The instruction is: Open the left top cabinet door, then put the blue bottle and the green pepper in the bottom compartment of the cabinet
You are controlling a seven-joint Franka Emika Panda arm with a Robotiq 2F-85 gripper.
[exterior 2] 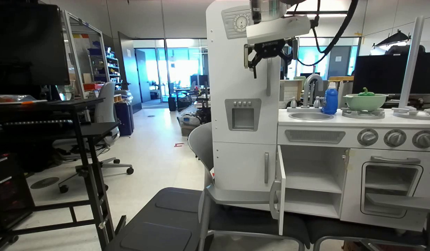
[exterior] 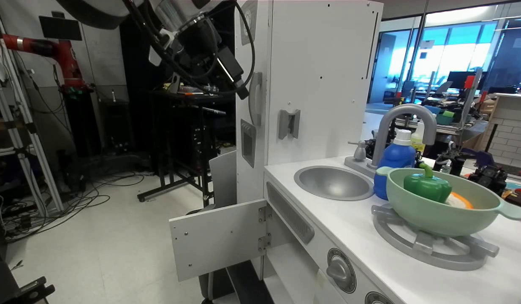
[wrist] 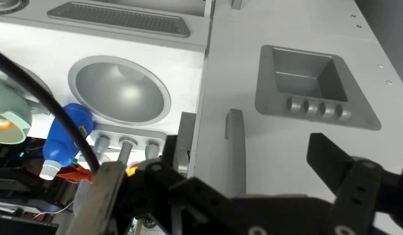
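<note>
The left top cabinet door (exterior 2: pixel 241 78) is a tall white panel with an arched top, shut on the white cabinet (exterior: pixel 324 50). Its long grey handle (wrist: pixel 237 150) shows in the wrist view between the spread fingers. My gripper (exterior 2: pixel 270 62) is open and empty in front of the door; contact with the handle cannot be told. The blue bottle (exterior: pixel 394 157) stands upright beside the sink; it also shows in the wrist view (wrist: pixel 62 140). The green pepper (exterior: pixel 428 188) lies in the pale green bowl (exterior: pixel 433 219). The bottom compartment shows behind the open lower door.
A low cupboard door (exterior: pixel 218 238) stands open under the counter (exterior: pixel 281 173). The faucet (exterior: pixel 408 109) rises beside the bottle. The bowl rests on a grey burner (exterior: pixel 433 257). A grey chair (exterior 2: pixel 201 146) stands before the lower doors.
</note>
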